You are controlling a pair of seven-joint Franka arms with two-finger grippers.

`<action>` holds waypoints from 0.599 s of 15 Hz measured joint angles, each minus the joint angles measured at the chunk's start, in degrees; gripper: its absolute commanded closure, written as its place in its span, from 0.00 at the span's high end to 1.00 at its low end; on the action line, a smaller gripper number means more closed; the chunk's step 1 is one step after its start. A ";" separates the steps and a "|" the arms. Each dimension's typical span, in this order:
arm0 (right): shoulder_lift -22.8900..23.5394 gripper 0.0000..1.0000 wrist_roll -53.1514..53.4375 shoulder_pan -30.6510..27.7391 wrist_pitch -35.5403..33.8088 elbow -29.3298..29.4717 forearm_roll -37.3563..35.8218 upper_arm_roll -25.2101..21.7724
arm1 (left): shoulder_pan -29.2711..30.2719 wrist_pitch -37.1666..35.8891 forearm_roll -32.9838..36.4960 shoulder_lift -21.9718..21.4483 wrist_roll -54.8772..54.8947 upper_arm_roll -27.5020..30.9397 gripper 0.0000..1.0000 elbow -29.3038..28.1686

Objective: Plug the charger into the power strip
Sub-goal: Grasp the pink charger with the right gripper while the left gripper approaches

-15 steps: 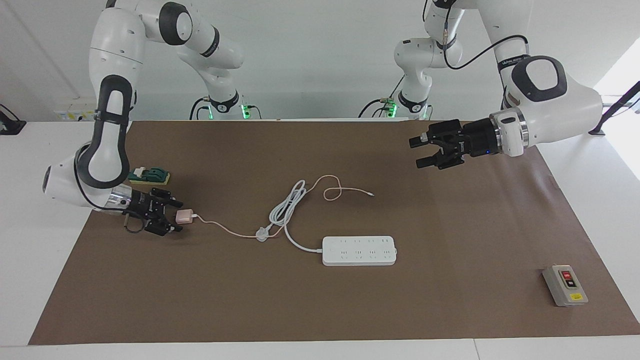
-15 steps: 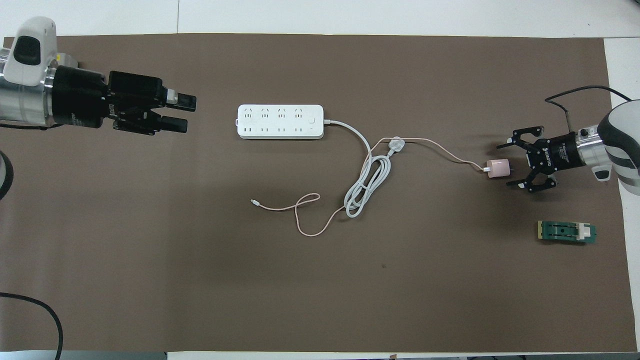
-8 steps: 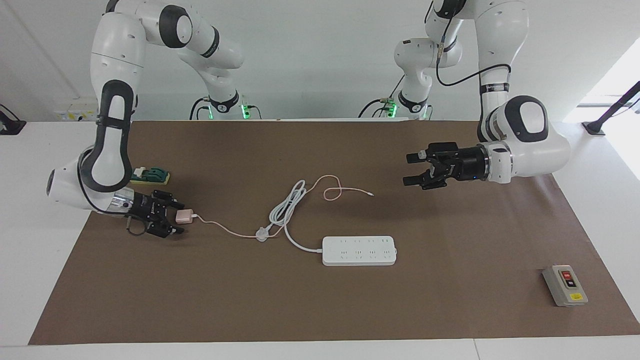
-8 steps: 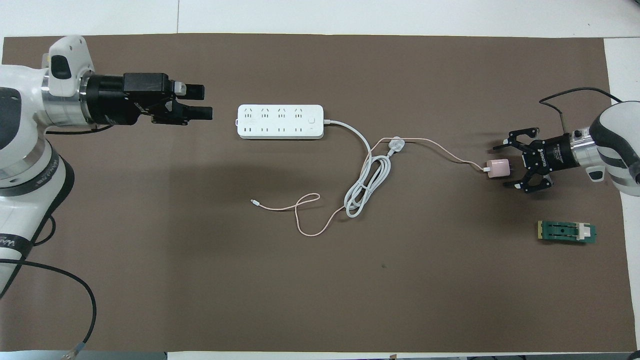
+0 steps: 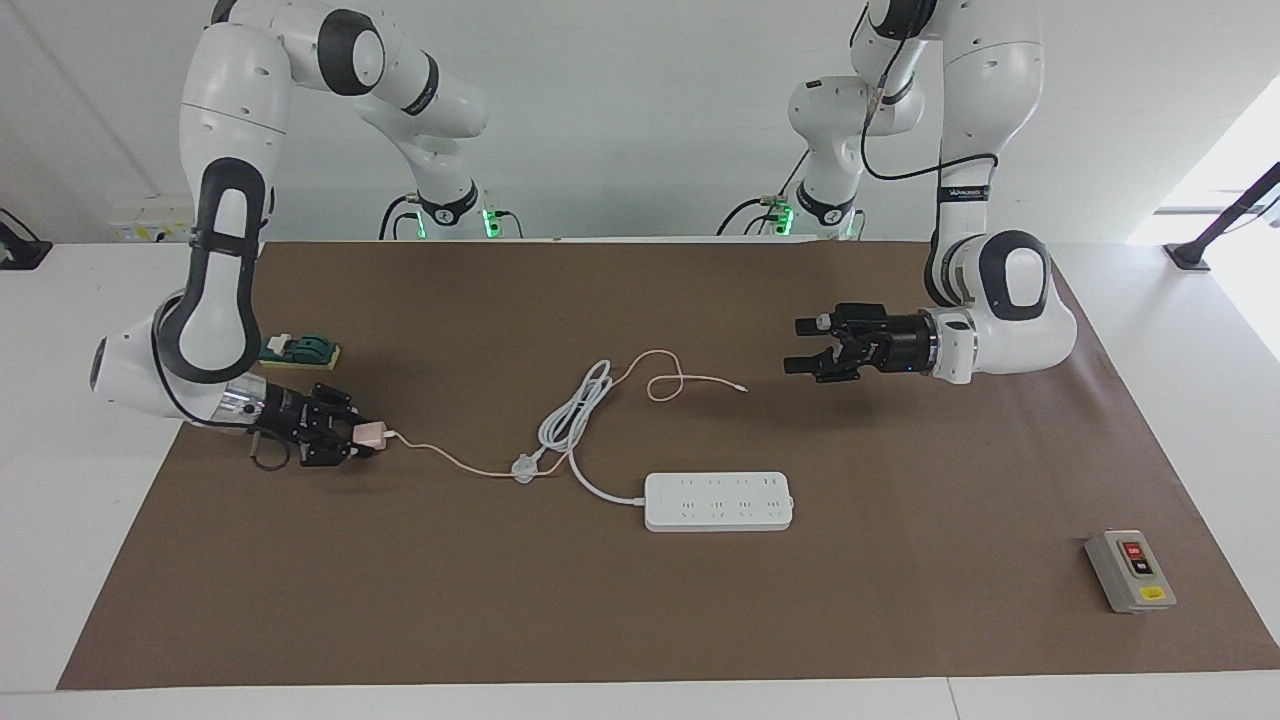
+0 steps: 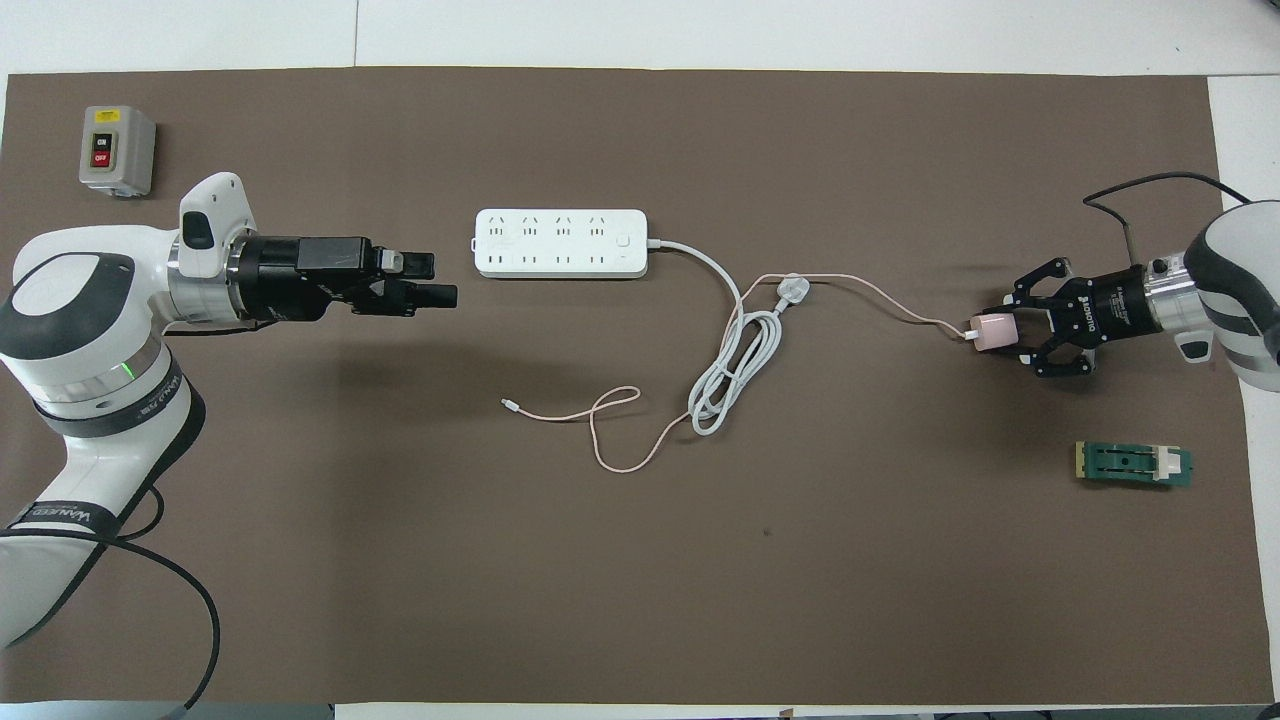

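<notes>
While the right gripper point(image 5: 362, 436) closes its fingers on the charger point(image 5: 369, 433) low on the brown mat point(image 5: 640, 620) at the right arm's end of the table, the left gripper point(image 5: 803, 345) hangs in the air with its jaws wide apart and empty, over bare mat toward the left arm's end. The strip point(image 5: 719, 501) lies flat mid-table, sockets up, well apart from the charger. Between them the charger's pink cable point(image 6: 880, 300) runs slack across the strip's white plug point(image 6: 791, 291) and coiled cord point(image 6: 735, 375), then loops nearer the robots to a free end. The sideways grip on the cube's flanks probably leaves its prongs facing back into the gripper; the open left gripper looks poised to steady the strip. A grey switch box point(image 5: 1130, 570) and a green block point(image 5: 300, 351) sit unused
</notes>
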 measured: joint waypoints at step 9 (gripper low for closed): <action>-8.48 0.00 7.63 7.40 -4.81 1.98 0.02 0.55 | -1.08 -2.06 0.00 -7.64 3.24 -0.45 1.00 -10.22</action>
